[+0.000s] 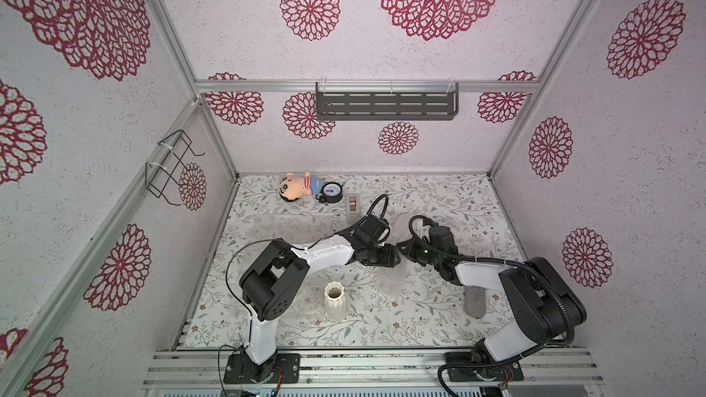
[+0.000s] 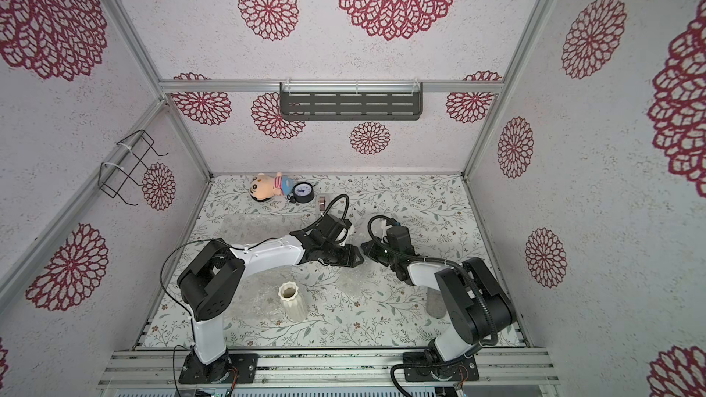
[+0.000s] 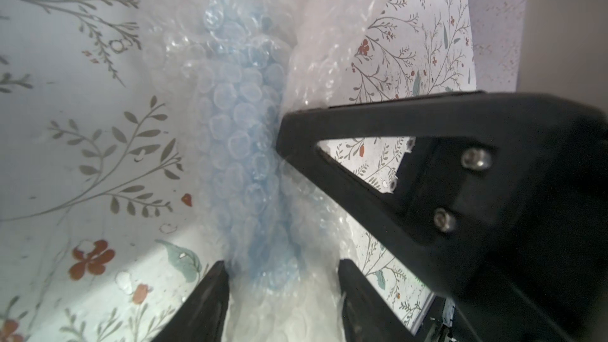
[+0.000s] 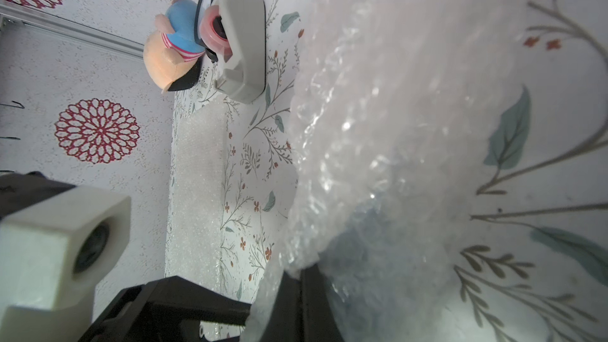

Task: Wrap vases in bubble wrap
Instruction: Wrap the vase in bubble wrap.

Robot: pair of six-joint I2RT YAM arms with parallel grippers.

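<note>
The light blue vase lies inside crumpled bubble wrap at mid-table, its blue showing through the bubbles. My left gripper has a finger on each side of this bundle, pressed against the wrap. My right gripper is shut on a fold of the same wrap, tip to tip with the left gripper. In both top views the arms hide part of the bundle. The cream vase stands upright near the front, apart from both grippers. A second bubble wrap sheet lies flat at the back left.
A plush doll, a round gauge and a beige tape dispenser sit along the back. A grey oblong case lies by the right arm. A dark shelf and a wire rack hang on the walls.
</note>
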